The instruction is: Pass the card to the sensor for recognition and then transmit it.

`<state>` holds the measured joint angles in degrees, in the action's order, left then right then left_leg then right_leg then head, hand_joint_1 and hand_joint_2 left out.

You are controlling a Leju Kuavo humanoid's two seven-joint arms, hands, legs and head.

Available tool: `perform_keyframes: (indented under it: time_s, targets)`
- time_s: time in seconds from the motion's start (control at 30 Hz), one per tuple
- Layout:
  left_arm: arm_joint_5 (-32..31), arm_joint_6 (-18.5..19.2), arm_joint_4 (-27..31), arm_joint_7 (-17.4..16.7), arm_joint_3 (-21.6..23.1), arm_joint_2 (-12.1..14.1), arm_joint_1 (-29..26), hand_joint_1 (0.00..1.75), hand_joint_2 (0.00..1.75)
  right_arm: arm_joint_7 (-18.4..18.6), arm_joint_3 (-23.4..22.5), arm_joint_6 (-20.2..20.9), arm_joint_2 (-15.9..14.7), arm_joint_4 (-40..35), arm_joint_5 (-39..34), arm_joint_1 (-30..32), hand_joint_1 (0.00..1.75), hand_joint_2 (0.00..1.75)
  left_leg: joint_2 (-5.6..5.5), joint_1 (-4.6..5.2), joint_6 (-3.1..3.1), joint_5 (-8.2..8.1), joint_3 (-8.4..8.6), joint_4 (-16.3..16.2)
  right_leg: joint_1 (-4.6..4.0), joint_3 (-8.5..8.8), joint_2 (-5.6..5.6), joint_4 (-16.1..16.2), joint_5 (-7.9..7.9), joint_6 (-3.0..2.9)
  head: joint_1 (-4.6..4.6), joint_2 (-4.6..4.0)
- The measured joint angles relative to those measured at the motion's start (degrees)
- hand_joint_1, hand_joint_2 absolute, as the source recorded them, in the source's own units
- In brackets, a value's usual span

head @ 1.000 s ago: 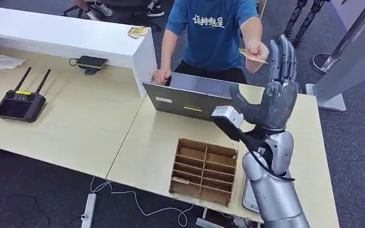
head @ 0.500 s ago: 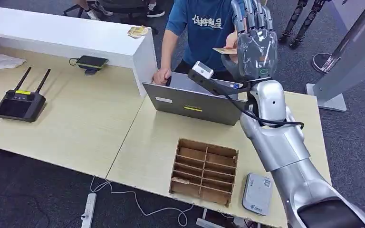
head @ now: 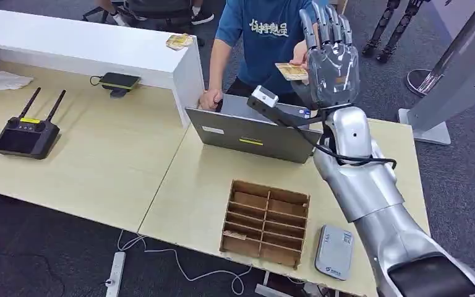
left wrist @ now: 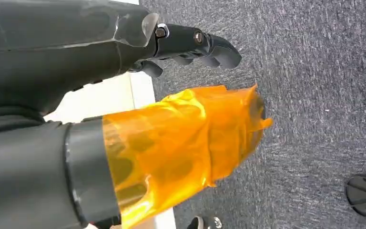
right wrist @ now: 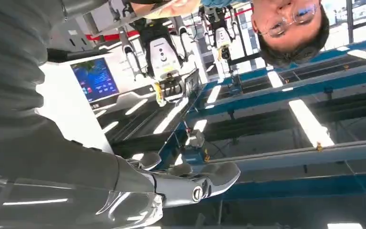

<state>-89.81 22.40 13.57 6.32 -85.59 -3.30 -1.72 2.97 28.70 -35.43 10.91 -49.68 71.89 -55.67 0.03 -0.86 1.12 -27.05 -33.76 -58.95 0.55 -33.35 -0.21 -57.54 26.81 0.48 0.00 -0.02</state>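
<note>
Writing on the person's shirt is in large white Chinese characters. Right hand, fingers spread, holds nothing beside the card; left hand is empty.

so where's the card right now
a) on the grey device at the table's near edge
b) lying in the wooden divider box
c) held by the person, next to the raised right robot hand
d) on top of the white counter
c: the card is in the person's hand, up beside the raised right robot hand, well above the laptop and the table.
</note>
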Motion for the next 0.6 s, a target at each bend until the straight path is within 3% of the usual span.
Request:
perform_keyframes:
  time_s: [0.57, 0.6]
  targets:
    - [0.0, -0.13, -0.24, 0.0, 0.0, -0.04, -0.01, 0.0, 0.0, -0.96, 0.02, -1.46, -0.24, -1.66, -0.79, 1.79, 0.0, 1.75, 0.0, 0.0, 0.0, 0.0, 0.0, 0.0, 0.0, -0.01, 0.0, 0.0, 0.0, 0.0, 0.0, 0.0]
    - [0.0, -0.13, -0.24, 0.0, 0.0, -0.07, -0.01, 0.0, 0.0, -1.2, 0.0, -1.66, -0.28, -2.05, -1.2, 2.13, 0.19, 1.75, 0.0, 0.0, 0.0, 0.0, 0.0, 0.0, 0.0, -0.01, 0.0, 0.0, 0.0, 0.0, -0.02, 0.0]
